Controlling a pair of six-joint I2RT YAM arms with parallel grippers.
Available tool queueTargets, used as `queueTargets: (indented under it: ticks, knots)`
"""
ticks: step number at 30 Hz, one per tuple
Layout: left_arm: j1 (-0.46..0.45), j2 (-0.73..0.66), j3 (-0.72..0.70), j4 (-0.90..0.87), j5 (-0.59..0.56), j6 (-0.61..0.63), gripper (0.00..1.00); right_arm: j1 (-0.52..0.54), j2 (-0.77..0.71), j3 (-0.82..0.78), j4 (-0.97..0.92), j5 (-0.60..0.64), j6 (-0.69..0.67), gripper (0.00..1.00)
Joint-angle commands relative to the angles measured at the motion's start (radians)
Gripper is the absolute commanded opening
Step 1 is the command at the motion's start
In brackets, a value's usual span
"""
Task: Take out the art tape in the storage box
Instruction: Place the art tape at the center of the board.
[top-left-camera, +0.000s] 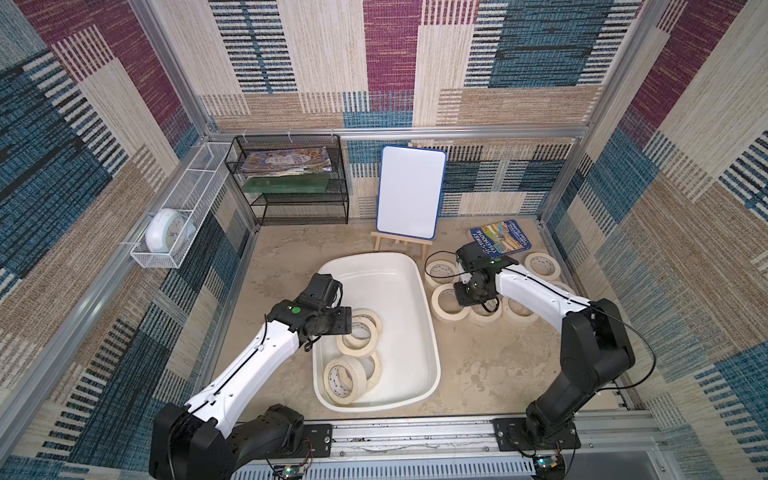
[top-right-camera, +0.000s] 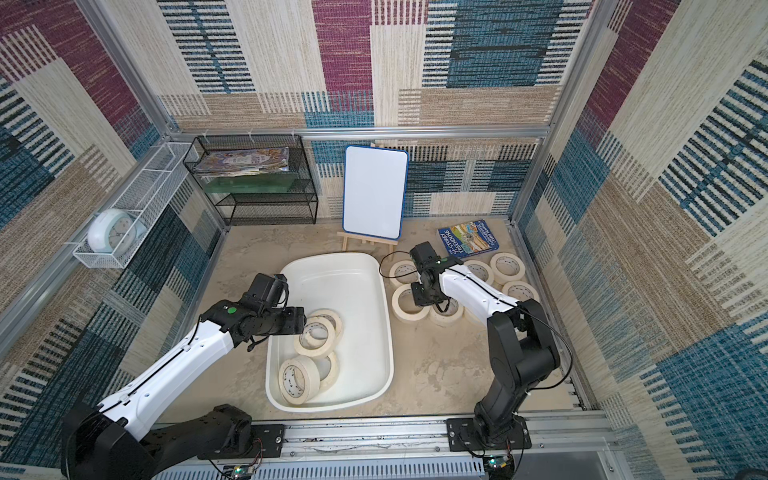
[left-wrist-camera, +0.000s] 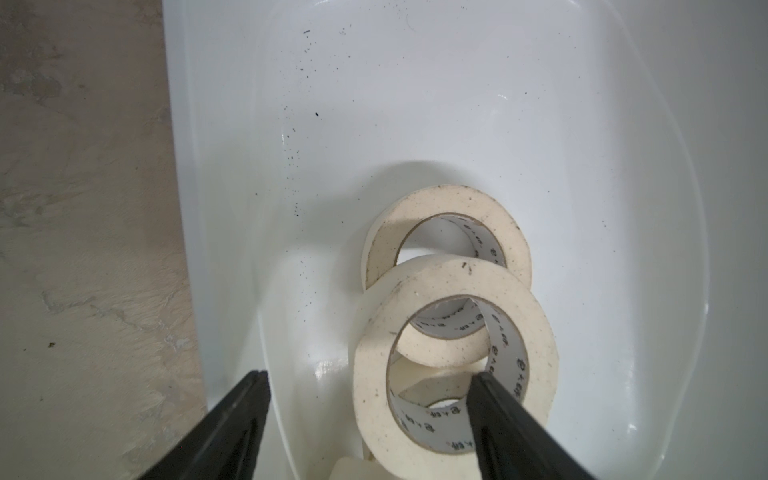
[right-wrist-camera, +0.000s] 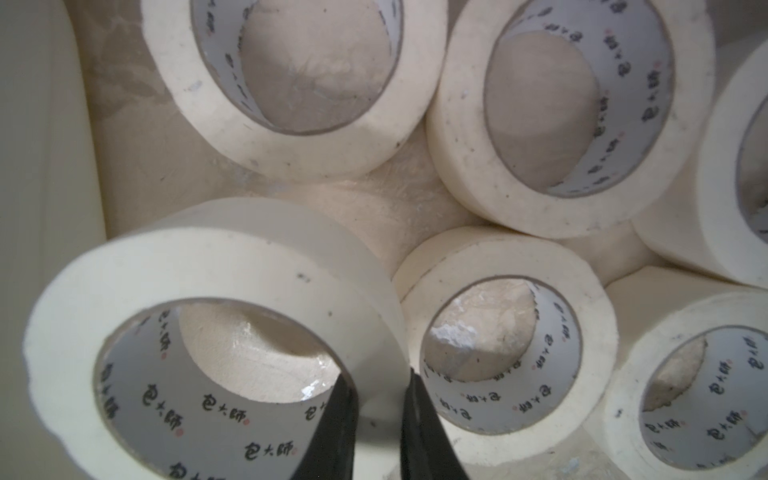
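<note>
The storage box (top-left-camera: 390, 291) (top-right-camera: 353, 286) is a white tub in the middle of the table. Several cream art tape rolls (top-left-camera: 360, 332) (top-right-camera: 298, 380) lie in its near half. My left gripper (left-wrist-camera: 368, 376) is open above the box. It hovers over the wall of a tilted roll (left-wrist-camera: 436, 274), with one finger (left-wrist-camera: 498, 407) over the core and the other well clear outside. My right gripper (right-wrist-camera: 378, 374) is to the right of the box and shut on the wall of another roll (right-wrist-camera: 208, 257) (top-left-camera: 446, 305). That roll sits low among several rolls (top-left-camera: 542, 266) on the table.
A whiteboard on a wooden easel (top-left-camera: 411, 191) stands behind the box. A blue book (top-left-camera: 500, 237) lies at the back right. A black mesh shelf (top-left-camera: 291, 178) stands at the back left. A white wire basket with a clock (top-left-camera: 166, 232) hangs on the left wall.
</note>
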Motion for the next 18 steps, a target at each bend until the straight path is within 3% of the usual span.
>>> queueTargets:
  ticks: [1, 15, 16, 18]
  knots:
    - [0.0, 0.009, 0.0, -0.003, -0.019, 0.003, 0.79, 0.013, 0.026, 0.013, 0.028, -0.02, -0.005, 0.0]
    - [0.0, 0.034, 0.001, -0.023, -0.054, 0.019, 0.73, 0.003, 0.117, -0.016, 0.105, 0.024, 0.004, 0.0]
    - [0.0, 0.039, 0.002, -0.025, -0.057, 0.021, 0.72, 0.002, 0.112, -0.019, 0.115, 0.022, 0.004, 0.04]
    - [0.0, 0.059, 0.005, -0.035, -0.067, 0.028, 0.72, 0.002, 0.106, -0.02, 0.122, 0.018, 0.005, 0.23]
